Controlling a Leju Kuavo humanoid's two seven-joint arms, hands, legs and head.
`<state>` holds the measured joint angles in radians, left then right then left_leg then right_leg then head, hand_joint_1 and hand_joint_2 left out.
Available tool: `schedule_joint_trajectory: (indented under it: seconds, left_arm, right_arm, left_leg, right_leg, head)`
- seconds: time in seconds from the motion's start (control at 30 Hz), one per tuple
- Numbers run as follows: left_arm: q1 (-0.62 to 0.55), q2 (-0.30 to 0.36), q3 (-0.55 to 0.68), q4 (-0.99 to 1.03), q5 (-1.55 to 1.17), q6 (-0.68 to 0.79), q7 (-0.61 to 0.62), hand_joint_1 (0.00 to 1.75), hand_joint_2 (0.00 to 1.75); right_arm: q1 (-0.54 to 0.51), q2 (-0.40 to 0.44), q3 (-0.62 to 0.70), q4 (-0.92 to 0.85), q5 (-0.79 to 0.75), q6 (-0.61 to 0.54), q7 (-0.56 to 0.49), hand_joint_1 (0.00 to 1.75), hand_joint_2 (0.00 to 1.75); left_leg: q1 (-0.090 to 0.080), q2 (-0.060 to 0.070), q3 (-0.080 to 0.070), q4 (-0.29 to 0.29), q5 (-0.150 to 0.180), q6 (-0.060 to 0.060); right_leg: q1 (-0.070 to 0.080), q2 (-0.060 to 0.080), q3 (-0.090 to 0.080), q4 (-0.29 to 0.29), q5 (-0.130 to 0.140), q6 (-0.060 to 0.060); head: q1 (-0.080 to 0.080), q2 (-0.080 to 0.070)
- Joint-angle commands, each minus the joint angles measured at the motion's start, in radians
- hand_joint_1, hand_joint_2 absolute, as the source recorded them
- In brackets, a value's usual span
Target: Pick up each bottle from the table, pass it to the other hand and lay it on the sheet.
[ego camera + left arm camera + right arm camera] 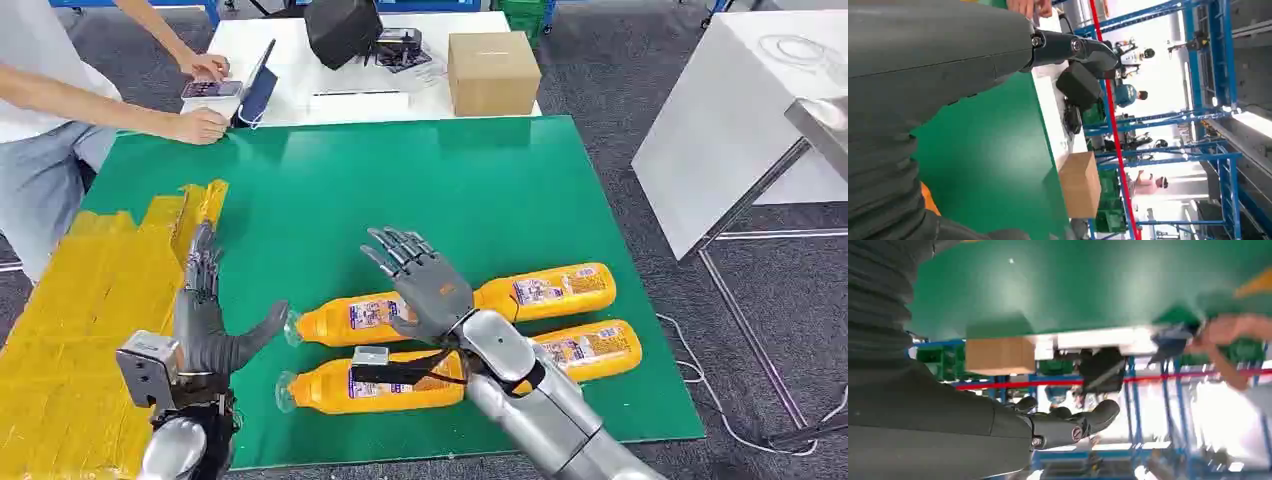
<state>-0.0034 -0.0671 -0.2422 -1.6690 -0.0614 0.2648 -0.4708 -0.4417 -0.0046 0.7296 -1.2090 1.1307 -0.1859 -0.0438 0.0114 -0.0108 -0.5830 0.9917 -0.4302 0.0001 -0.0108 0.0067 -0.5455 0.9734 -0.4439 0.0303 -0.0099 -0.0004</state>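
Four bottles (470, 335) lie under right hand (425, 285).

We see the right hand (425, 280) covering the base end of one orange bottle (350, 320), and its forearm (520, 385) crossing the nearer bottle (345, 388) and hiding the neck end of a third (595, 350). The person (60, 110) at the table's far corner is cut off by the picture's edge. The right wrist view is blurred, so we cannot make out the person's arm (1233, 337) clearly.

- Four orange bottles (372, 318) lay on the green worktop (480, 190).
- Both hands, left hand (205, 325) and right hand (425, 280), were empty, fingers (392, 245) spread.
- A yellow sheet (90, 300) lay beside.
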Motion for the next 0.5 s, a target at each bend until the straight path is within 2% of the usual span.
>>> schedule_joint_trajectory:
  seconds: [0.03,0.23,0.5]
  left_arm:
    - [-0.063,-0.010,-0.010,0.094,0.025,-0.018,-0.004,0.00,1.75]
    - [-0.093,-0.012,-0.037,0.124,0.038,-0.019,-0.016,0.00,1.75]
    - [-0.101,-0.008,-0.071,0.113,0.037,-0.018,-0.033,0.00,1.75]
  right_arm:
    - [-0.156,0.009,0.130,0.282,-0.025,0.041,-0.030,0.00,1.75]
    - [-0.226,0.048,0.173,0.499,-0.039,0.058,-0.039,0.00,1.75]
    - [-0.254,0.087,0.150,0.619,-0.096,0.086,-0.034,0.00,1.75]
  left_leg:
    - [0.000,0.002,0.004,-0.001,-0.001,0.001]
    - [0.000,0.001,0.004,-0.001,-0.001,0.001]
    - [0.000,0.000,0.003,0.000,0.000,0.001]
  right_leg:
    - [0.000,0.001,0.004,-0.001,0.000,-0.001]
    - [0.000,-0.001,0.004,-0.002,-0.001,-0.001]
    - [0.000,-0.001,0.003,-0.001,-0.001,-0.001]
  head:
    - [0.000,0.000]
    - [0.000,0.000]
    - [0.000,0.000]
